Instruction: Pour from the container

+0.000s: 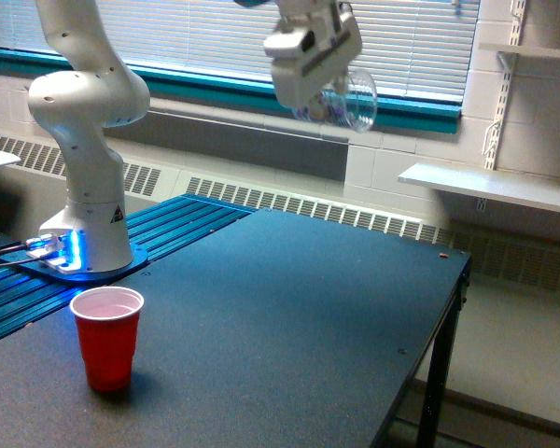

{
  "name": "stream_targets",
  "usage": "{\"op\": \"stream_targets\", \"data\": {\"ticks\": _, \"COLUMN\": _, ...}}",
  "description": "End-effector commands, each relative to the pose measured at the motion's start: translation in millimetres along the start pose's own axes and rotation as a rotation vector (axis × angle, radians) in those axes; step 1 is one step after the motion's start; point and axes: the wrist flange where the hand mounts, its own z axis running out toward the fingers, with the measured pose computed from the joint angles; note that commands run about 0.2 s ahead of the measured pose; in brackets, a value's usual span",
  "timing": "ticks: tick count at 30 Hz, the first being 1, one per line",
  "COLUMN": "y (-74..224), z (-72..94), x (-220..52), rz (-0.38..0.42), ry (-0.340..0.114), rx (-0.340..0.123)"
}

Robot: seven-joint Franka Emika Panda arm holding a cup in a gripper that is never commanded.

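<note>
We can't make out any actual text here. The only sign we spot is a small black triangle sticker [115,214] on the white robot base [89,229], probably a warning mark, but it's too small to read what's inside it.

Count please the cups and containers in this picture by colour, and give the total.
Red: 1, the red cup standing on the table.
Clear: 1, the container held in the air by the gripper.
Total: 2.
</note>
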Motion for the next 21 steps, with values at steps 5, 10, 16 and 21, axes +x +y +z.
{"op": "stream_targets", "data": {"ticks": 5, "y": 33.3, "z": -115.7, "x": -14.9, "rz": -0.025, "ry": -0.103, "rx": 0.258}}
{"op": "stream_targets", "data": {"ticks": 10, "y": 54.2, "z": -127.4, "x": -45.5, "rz": -0.062, "ry": -0.139, "rx": 0.237}}
{"op": "stream_targets", "data": {"ticks": 16, "y": 68.4, "z": -126.5, "x": -60.2, "rz": -0.068, "ry": -0.209, "rx": 0.189}}
{"op": "stream_targets", "data": {"ticks": 21, "y": 73.8, "z": -133.2, "x": -58.6, "rz": -0.061, "ry": -0.211, "rx": 0.202}}
